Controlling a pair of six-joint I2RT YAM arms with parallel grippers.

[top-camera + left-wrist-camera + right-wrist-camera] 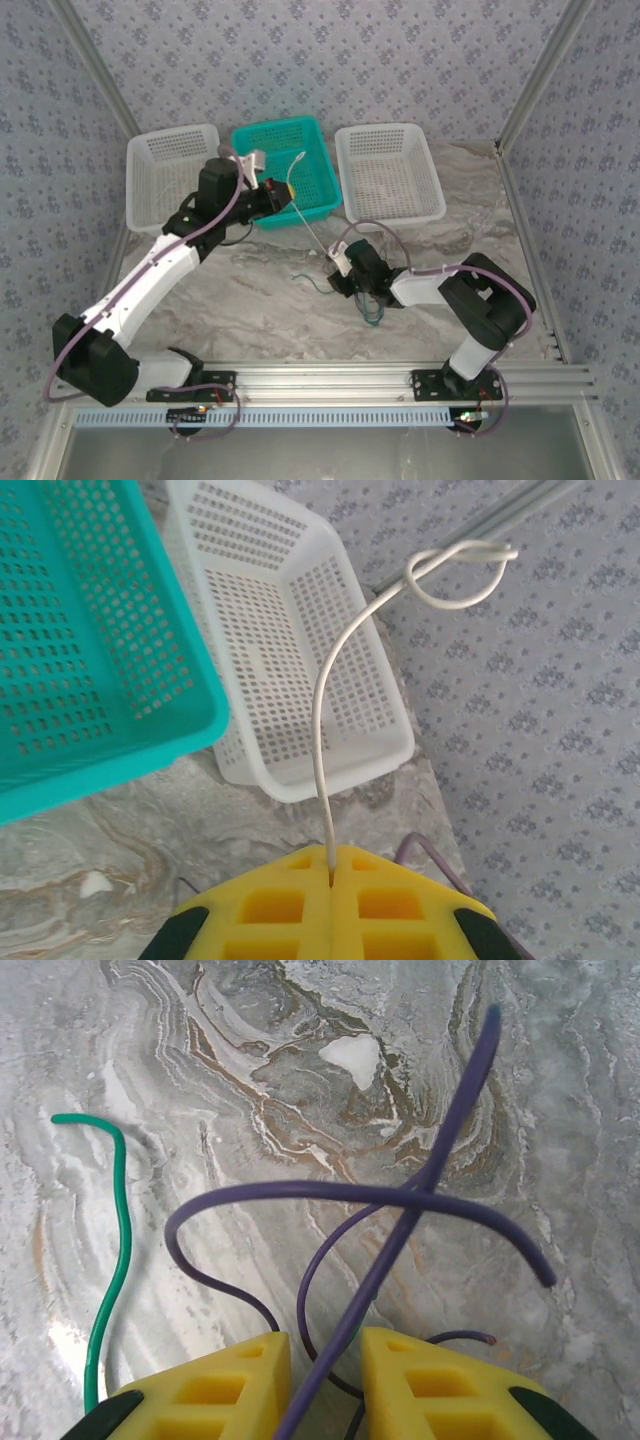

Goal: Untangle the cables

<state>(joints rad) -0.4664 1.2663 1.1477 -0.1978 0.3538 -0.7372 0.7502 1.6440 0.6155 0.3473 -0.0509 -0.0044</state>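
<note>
My left pincer [287,195] is closed tight on the pale grey wire [318,730], which is pinched between its yellow fingers [270,905]. That arm reaches up from the near left corner of the surface [250,300], elbow bent, with the wrist raised over the near end of the teal basket [275,127] at the far edge. The wire rises from the fingertips and curls into a loose loop in the air. Seen from overhead, the same wire slants down toward my right pincer [345,268]. That arm folds back from the near right corner, elbow out toward the right edge, forearm reaching low toward the middle of the surface. Its fingers stand a little apart, and a dark purple wire [350,1192] runs through the gap between them. More purple strands cross just beyond the tips. A green wire [122,1230] lies on the marbled surface just beside them.
</note>
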